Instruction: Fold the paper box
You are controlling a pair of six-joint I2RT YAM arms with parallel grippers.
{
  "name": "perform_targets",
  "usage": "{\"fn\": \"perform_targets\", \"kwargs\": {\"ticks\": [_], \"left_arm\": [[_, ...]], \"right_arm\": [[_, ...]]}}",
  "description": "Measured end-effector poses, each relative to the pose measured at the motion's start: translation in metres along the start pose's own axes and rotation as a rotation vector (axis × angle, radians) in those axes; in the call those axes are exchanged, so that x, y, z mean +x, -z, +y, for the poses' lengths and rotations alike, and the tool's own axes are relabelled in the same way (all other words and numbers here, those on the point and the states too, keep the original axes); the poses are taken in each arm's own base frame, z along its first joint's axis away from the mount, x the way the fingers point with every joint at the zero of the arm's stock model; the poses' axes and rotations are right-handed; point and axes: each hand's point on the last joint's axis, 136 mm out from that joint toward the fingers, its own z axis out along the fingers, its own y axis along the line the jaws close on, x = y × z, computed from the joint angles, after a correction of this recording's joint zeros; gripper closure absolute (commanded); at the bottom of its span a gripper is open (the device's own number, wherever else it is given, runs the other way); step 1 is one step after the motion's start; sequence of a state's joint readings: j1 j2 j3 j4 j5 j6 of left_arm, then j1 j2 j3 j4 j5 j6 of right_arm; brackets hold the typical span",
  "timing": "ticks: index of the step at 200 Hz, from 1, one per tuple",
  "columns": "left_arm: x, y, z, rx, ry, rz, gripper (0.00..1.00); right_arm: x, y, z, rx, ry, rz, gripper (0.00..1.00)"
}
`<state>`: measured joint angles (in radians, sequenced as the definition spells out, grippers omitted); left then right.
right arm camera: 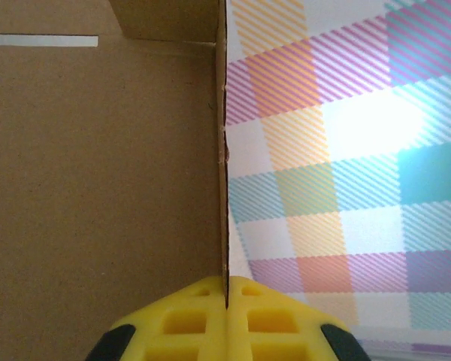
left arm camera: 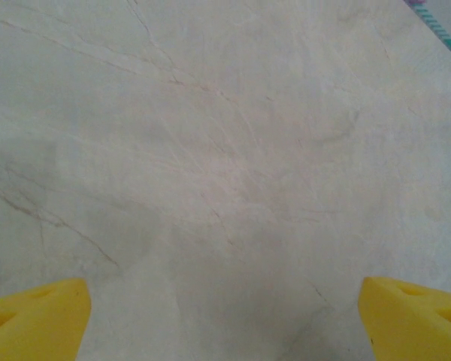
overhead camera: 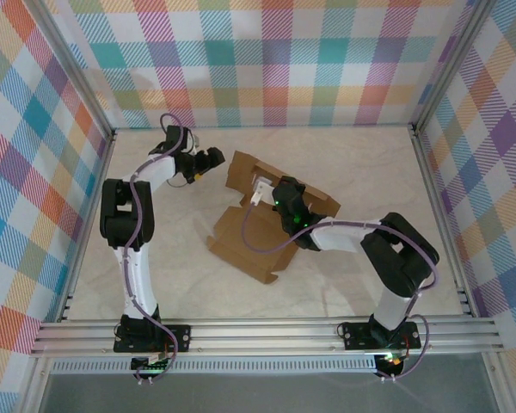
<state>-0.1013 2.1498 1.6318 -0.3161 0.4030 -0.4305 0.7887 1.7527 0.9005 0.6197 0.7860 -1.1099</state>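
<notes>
The paper box (overhead camera: 241, 241) is a brown cardboard sheet, partly folded, lying mid-table with one panel raised at its far end. My right gripper (overhead camera: 273, 198) is over that raised part. In the right wrist view its yellow fingers (right arm camera: 180, 323) are shut on the thin edge of an upright cardboard panel (right arm camera: 98, 165), and the gripper (right arm camera: 226, 301) has that edge squeezed between its tips. My left gripper (overhead camera: 215, 159) hovers left of the box, apart from it. It (left arm camera: 225, 323) is open, its yellow fingertips (left arm camera: 37, 320) spread wide over the bare marbled tabletop (left arm camera: 225, 150).
Plaid walls (overhead camera: 275, 60) and aluminium rails (overhead camera: 267, 331) enclose the table on all sides. A slot is cut through the cardboard, and the pale surface behind shows through it. Free tabletop lies right of the box and along the near edge.
</notes>
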Motion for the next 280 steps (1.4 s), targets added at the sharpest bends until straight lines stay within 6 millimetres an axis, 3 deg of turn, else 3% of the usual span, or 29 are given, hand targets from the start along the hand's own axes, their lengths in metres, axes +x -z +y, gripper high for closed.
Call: {"fn": "perform_targets", "kwargs": {"ticks": [67, 116, 155, 190, 217, 237, 253, 280], "left_arm": [[-0.002, -0.008, 0.0, 0.015, 0.023, 0.017, 0.11], [-0.002, -0.007, 0.006, 0.005, 0.041, 0.024, 0.12], [0.0, -0.007, 0.01, 0.003, 0.049, 0.031, 0.12], [0.011, -0.001, 0.038, -0.037, 0.085, 0.034, 0.11], [-0.002, 0.012, 0.056, -0.059, 0.079, 0.017, 0.09], [-0.018, 0.02, 0.049, -0.039, 0.035, 0.008, 0.09], [-0.028, 0.021, 0.032, -0.005, -0.026, 0.001, 0.09], [-0.017, 0.01, 0.009, 0.028, -0.1, 0.038, 0.09]], "right_arm": [[-0.025, -0.003, -0.001, 0.152, 0.139, -0.082, 1.0], [-0.036, 0.009, 0.014, 0.224, 0.213, -0.136, 1.0], [-0.041, 0.015, 0.014, 0.247, 0.223, -0.156, 1.0], [-0.037, 0.017, 0.018, 0.225, 0.219, -0.155, 1.0], [-0.036, 0.02, 0.016, 0.226, 0.208, -0.159, 1.0], [-0.034, 0.02, 0.02, 0.217, 0.211, -0.16, 1.0], [-0.032, 0.021, 0.021, 0.218, 0.212, -0.16, 1.0], [-0.033, 0.021, 0.021, 0.241, 0.217, -0.167, 1.0]]}}
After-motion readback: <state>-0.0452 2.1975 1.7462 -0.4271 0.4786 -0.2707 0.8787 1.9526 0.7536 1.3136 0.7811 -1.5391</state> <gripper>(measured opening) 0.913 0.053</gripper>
